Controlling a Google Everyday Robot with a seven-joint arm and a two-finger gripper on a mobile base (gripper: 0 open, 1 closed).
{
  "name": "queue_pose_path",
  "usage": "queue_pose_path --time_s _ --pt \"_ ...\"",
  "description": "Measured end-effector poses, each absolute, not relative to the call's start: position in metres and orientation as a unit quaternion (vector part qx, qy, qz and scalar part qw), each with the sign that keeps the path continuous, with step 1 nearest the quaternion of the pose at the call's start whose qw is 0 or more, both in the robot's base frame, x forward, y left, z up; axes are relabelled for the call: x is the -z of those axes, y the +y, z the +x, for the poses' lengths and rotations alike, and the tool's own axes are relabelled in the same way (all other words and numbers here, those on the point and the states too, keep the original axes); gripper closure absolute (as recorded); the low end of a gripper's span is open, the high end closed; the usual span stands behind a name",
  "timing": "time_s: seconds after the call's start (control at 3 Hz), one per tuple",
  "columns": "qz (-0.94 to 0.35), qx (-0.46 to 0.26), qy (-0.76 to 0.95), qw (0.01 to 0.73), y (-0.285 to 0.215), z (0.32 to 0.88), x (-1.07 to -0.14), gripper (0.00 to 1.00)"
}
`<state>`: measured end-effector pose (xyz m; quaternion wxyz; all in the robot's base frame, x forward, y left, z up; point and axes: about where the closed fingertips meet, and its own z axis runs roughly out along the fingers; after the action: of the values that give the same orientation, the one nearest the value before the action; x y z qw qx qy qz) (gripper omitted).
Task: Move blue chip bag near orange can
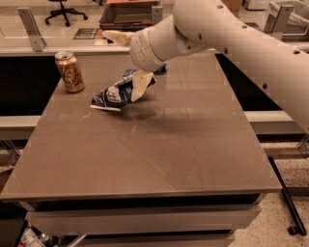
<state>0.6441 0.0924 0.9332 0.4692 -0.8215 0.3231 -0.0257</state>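
The blue chip bag point(115, 94) lies crumpled on the brown table point(145, 154), a little right of the orange can point(70, 72), which stands upright near the table's back left corner. A gap of about a quarter of the can's width separates them. My gripper point(120, 66) hangs just above the bag's right end with its fingers spread wide. One finger point(118, 36) points left above the bag. The other finger point(140, 85) reaches down in front of the bag's right end. Nothing is between them.
A dark blue object point(161, 69) sits on the table behind my wrist, mostly hidden by the arm. A counter with glass dividers point(29, 26) runs behind the table. An office chair point(63, 7) stands further back.
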Motion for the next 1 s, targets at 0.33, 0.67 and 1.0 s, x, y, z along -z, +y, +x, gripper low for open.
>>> queue_pose_path --time_s 0.33,0.67,1.0 --pt "-0.819 0.03 0.337 0.464 0.079 0.641 -0.94 0.0" --pt "-0.806 0.056 0.373 0.457 0.044 0.63 -0.955 0.0" --pt "-0.782 0.095 0.413 0.457 -0.002 0.622 -0.974 0.0"
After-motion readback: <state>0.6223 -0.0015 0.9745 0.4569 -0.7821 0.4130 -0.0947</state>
